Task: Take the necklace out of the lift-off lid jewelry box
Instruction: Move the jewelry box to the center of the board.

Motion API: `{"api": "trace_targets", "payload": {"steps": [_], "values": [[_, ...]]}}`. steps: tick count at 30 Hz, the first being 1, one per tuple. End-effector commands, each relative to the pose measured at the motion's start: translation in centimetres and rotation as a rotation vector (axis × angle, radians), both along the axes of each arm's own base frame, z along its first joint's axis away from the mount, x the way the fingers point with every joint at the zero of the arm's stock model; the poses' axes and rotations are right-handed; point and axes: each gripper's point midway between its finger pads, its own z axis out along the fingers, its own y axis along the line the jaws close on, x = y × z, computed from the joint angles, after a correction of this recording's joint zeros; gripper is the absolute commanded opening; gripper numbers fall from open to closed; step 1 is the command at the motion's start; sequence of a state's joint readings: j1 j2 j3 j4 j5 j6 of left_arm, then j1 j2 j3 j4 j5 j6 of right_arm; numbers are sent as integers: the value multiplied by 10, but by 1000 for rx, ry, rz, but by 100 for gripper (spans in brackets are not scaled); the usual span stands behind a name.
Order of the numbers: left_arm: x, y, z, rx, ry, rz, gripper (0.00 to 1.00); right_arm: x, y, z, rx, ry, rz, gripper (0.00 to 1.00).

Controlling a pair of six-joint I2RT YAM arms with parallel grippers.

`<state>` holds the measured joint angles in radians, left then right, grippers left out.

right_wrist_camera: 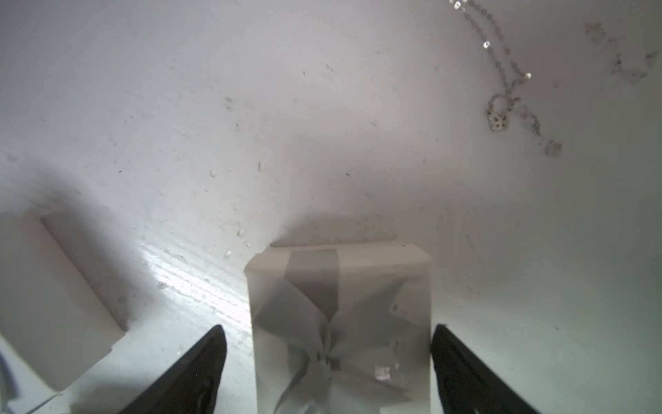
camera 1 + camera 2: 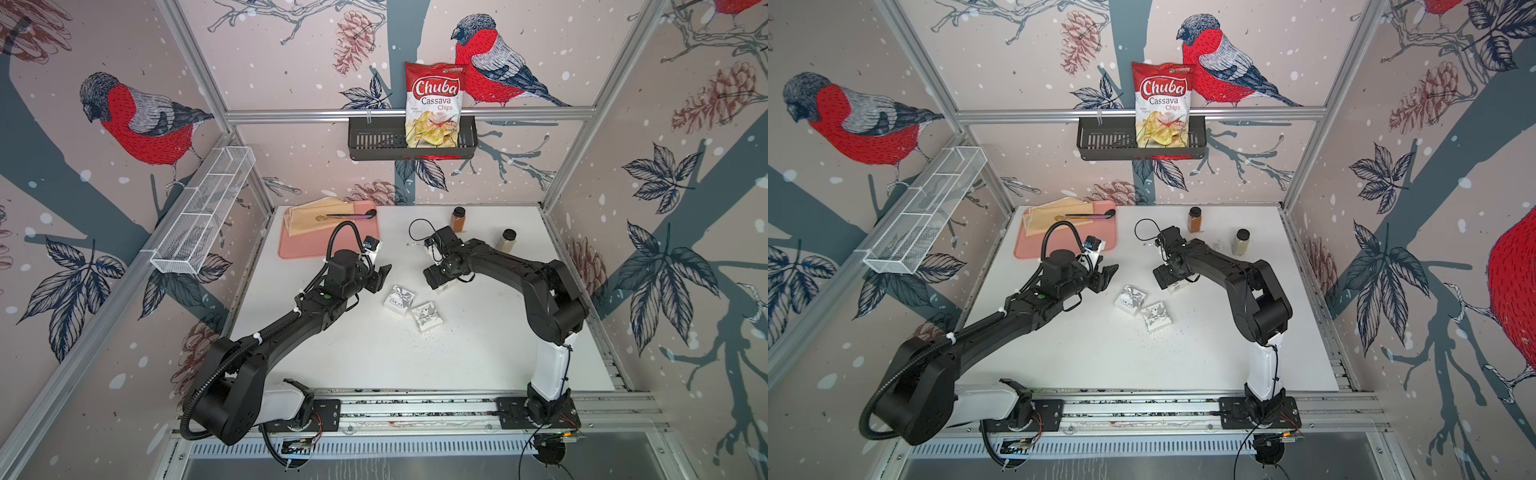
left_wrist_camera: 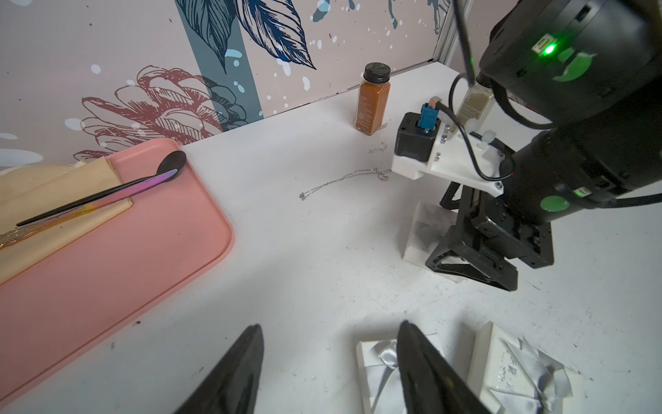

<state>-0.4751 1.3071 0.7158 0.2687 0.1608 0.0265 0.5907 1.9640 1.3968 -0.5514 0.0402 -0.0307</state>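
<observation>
Apparent approach to grasp the ribboned box (image 1: 340,304): right gripper (image 1: 328,327) spread astride it, left gripper (image 3: 330,324) spread and empty. The necklace (image 3: 344,178) lies loose on the worktop (image 3: 286,269), outside any box. A straight lift should avoid tipping the ribboned box.

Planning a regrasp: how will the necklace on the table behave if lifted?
The necklace is a fine chain lying slack, so it likely droops limp. Its thin links look light. Lying flat on the table, it may slip between jaws.
</observation>
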Motion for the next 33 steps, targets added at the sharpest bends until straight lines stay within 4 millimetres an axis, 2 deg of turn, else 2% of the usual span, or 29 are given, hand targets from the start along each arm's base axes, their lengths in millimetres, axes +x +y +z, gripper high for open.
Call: {"api": "trace_targets", "payload": {"steps": [1, 4, 8, 13, 20, 23, 26, 29, 33], "values": [[-1, -1, 4, -6, -7, -12, 63, 7, -6, -3, -26, -12, -27, 90], [-1, -1, 6, -7, -11, -11, 63, 10, -9, -6, -13, 1, -55, 89], [-1, -2, 7, -9, -13, -15, 63, 15, -25, -10, 17, 32, -120, 83], [-1, -5, 7, -10, -8, -33, 63, 20, -57, -16, 10, 43, -228, 79], [1, -10, 8, -17, -6, -54, 64, 35, -108, -7, -14, -3, -407, 79], [1, -10, 8, -15, -4, -52, 64, 38, -121, -4, -60, -29, -437, 82], [1, -9, 7, -13, -1, -48, 64, 37, -120, 5, -95, -57, -435, 86], [3, -6, 5, -7, 8, -26, 64, 31, -101, 18, -88, -86, -383, 89], [3, -1, 13, -13, -25, 3, 67, 15, -71, 38, -16, -94, -307, 90]]}}
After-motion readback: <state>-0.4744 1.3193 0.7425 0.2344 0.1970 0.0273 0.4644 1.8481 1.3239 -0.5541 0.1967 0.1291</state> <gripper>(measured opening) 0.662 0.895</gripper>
